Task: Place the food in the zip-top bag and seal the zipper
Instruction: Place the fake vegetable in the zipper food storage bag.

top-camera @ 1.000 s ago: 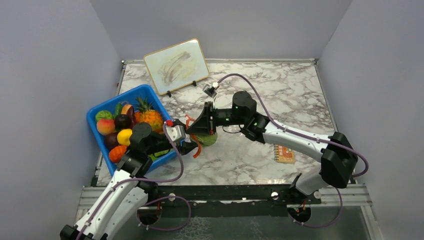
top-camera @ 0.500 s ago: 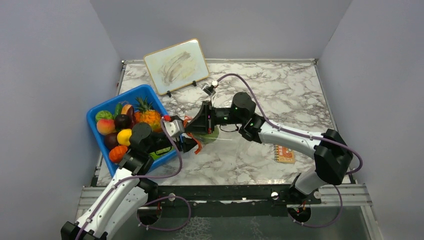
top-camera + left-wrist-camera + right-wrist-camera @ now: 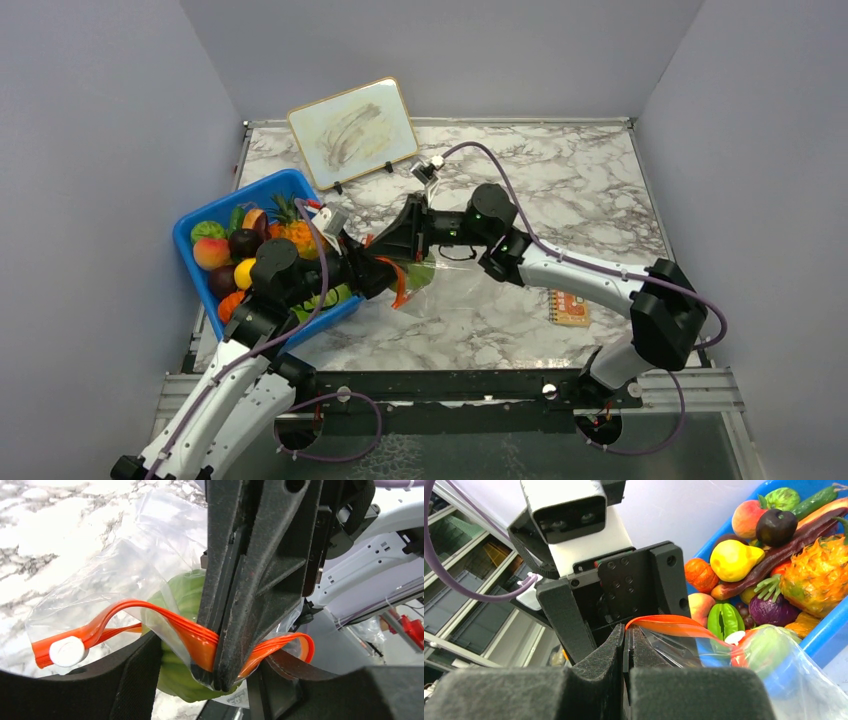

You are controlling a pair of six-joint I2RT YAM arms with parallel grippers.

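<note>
right gripper (image 3: 626,630): jaws fully closed, pinching the orange-red zipper (image 3: 195,640) roughly mid-length, strip bulges up in a hump on either side of the pinch; left gripper (image 3: 624,600): jaws wide apart, straddling the right gripper's fingertips and the pinched bit of zipper, bag film lies against the inner edge of one finger (image 3: 135,680), but no clamp on anything that I can see; zip-top bag (image 3: 440,285) hangs in the air above the marble table (image 3: 560,190) just right of the blue tub (image 3: 190,222), rim lifted toward the two grippers, body trailing away toward the right arm; mouth looks gaped near the pinch, can't tell how much of the zipper is mated; white slider tab (image 3: 66,651) is at the far end of the strip, well away from the pinch; one green toy fruit (image 3: 187,597) is inside the bag right behind the rim; remaining toy fruits and vegetables (image 3: 774,545) are piled in the tub, incl. the pineapple (image 3: 300,235) with spiky leaves
</note>
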